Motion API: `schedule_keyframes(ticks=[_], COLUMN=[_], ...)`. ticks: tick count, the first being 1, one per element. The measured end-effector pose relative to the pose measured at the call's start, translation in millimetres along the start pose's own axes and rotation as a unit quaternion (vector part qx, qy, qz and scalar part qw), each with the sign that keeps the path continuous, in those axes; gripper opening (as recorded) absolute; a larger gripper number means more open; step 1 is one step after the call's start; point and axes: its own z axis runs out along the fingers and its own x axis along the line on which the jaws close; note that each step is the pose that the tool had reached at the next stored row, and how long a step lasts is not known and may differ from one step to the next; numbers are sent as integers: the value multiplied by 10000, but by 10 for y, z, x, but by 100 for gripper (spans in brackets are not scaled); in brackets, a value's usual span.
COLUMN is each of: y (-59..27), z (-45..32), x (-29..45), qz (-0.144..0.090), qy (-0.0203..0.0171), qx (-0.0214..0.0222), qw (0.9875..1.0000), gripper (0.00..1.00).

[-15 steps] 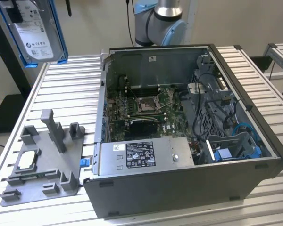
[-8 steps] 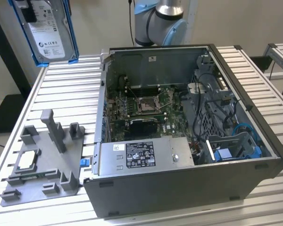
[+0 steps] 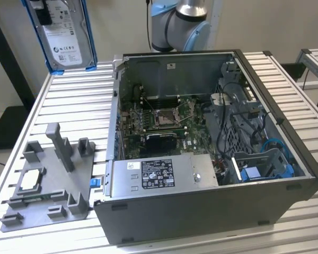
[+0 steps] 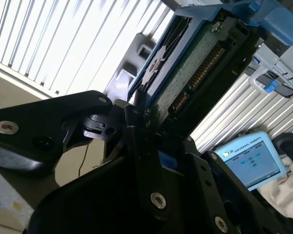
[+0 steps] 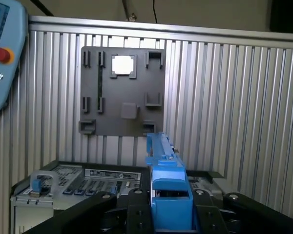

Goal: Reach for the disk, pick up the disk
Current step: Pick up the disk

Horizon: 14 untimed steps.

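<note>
Pincer (image 4: 145,119) grips the disk (image 4: 185,73) aloft, its top cut off in the exterior view.

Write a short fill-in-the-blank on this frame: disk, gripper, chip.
1. The disk is framed by a bright ____ bracket.
2. The gripper is shut on the ____.
3. In the exterior view the disk is held ____ the table, not resting on it.
4. The silver chip lies on a ____ fixture plate.
Missing: blue; disk; above; grey.

disk (image 3: 65,34) aloft over table (image 3: 74,91) | fixture (image 3: 49,197) (chip (image 3: 32,181) on it) beside case (image 3: 201,211)
</note>
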Motion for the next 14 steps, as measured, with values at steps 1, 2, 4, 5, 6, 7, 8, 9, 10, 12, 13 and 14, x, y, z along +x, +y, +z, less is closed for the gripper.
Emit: schedule_keyframes(ticks=[1, 2, 4, 5, 6, 7, 8, 9, 10, 12, 13, 14], y=[-48, -91, -184, -229, -272, -317, -365, -411, -456, -541, -576, -611], z=[1, 2, 4, 5, 5, 6, 7, 8, 9, 12, 14, 17], x=[2, 4, 8, 10, 12, 14, 17, 19, 21, 25, 26, 28], qz=[0, 0, 0, 0, 0, 0, -1, 0, 0, 1, 3, 6], qy=[0, 0, 0, 0, 0, 0, 0, 0, 0, 0, 0, 0], qx=[0, 0, 0, 0, 0, 0, 0, 0, 0, 0, 0, 0], qw=[10000, 10000, 10000, 10000, 10000, 10000, 10000, 10000, 10000, 10000, 10000, 10000], gripper=[0, 0, 0, 0, 0, 0, 0, 0, 0, 0, 0, 0])
